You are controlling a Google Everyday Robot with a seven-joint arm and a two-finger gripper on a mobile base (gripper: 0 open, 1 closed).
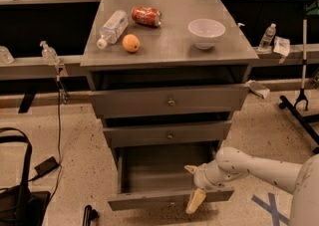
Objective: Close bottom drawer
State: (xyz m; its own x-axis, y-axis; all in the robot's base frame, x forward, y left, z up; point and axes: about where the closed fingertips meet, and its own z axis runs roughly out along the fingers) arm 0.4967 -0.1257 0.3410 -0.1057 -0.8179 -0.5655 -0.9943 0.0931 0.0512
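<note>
The bottom drawer (144,201) is the lowest of three grey drawers and stands pulled well out, with its deep tray showing empty. Its slim front faces me near the floor. My gripper (193,186) is at the right part of that front, coming in from the right on a white arm. It is open, with one tan finger (195,202) hanging in front of the drawer front and the other fingertip (190,169) over the tray behind it. The middle drawer (168,134) and the top drawer (169,101) stand slightly out.
On the cabinet top (169,46) lie a plastic bottle (112,27), a red can (146,15), an orange (131,43) and a white bowl (206,32). A black bag (17,200) and a cable are on the floor at left, and a black stand (301,100) is at right.
</note>
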